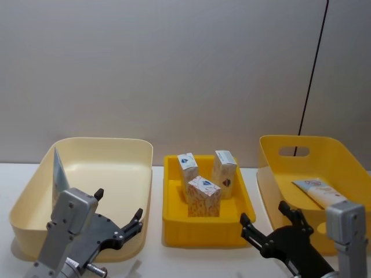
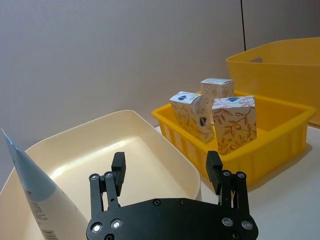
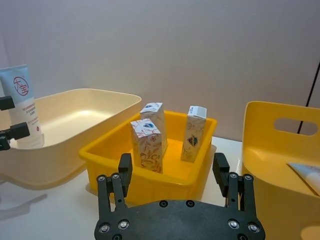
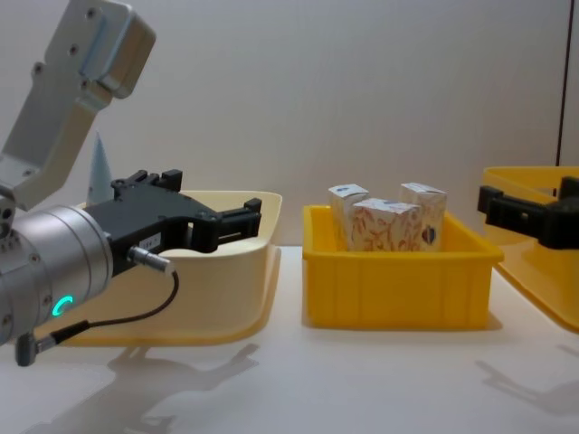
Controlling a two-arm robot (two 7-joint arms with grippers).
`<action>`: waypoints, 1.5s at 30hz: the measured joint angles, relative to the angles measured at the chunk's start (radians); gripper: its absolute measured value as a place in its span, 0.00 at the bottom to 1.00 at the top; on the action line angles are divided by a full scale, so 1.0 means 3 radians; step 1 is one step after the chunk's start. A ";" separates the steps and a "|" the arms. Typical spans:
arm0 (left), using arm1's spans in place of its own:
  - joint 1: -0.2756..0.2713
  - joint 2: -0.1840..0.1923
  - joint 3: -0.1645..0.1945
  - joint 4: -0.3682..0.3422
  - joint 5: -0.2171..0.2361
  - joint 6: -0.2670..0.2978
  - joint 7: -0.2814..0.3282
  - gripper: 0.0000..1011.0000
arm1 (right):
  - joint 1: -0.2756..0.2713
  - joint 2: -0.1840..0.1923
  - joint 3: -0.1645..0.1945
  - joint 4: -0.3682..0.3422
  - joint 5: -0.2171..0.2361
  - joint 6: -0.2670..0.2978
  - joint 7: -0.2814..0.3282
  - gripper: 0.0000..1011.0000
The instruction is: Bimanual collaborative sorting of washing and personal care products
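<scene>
Three small white cartons with orange pattern (image 1: 203, 197) (image 2: 234, 124) (image 3: 146, 145) stand in the small yellow tray (image 1: 200, 234) at the centre. A light-blue tube (image 1: 58, 171) (image 3: 22, 100) leans upright against the left wall of the cream bin (image 1: 116, 141). Another tube (image 1: 317, 192) lies in the yellow bin (image 1: 272, 145) on the right. My left gripper (image 1: 119, 204) (image 2: 166, 162) hangs open and empty over the cream bin's front right part. Open and empty as well, my right gripper (image 1: 265, 213) (image 3: 172, 162) sits low between the tray and the yellow bin.
The three containers stand in a row on a white table, with a plain grey wall behind. A black cable runs down the wall at the right. Bare tabletop lies in front of the containers.
</scene>
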 joint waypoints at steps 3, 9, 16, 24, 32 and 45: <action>0.0000 0.0000 0.0000 0.0000 0.0000 0.0000 0.0000 0.99 | 0.0075 -0.0007 -0.0021 0.0063 -0.0001 -0.0008 0.0052 0.99; 0.0000 0.0000 0.0000 0.0000 0.0000 0.0000 0.0000 0.99 | 0.0240 -0.0033 -0.0064 0.0207 -0.0022 -0.0014 0.0144 0.99; 0.0000 0.0000 0.0000 0.0000 0.0000 0.0000 0.0000 0.99 | 0.0442 -0.0085 -0.0106 0.0400 -0.0051 0.0004 0.0219 0.99; 0.0000 0.0000 0.0000 0.0000 0.0000 0.0000 0.0000 0.99 | 0.0646 -0.0155 -0.0150 0.0606 -0.0084 0.0061 0.0282 0.99; 0.0000 0.0000 0.0000 0.0000 0.0000 0.0000 0.0000 0.99 | 0.0868 -0.0251 -0.0205 0.0854 -0.0121 0.0138 0.0334 0.99; 0.0000 0.0000 0.0000 0.0000 0.0000 0.0000 0.0000 0.99 | 0.1220 -0.0404 -0.0311 0.1265 -0.0226 0.0241 0.0391 0.99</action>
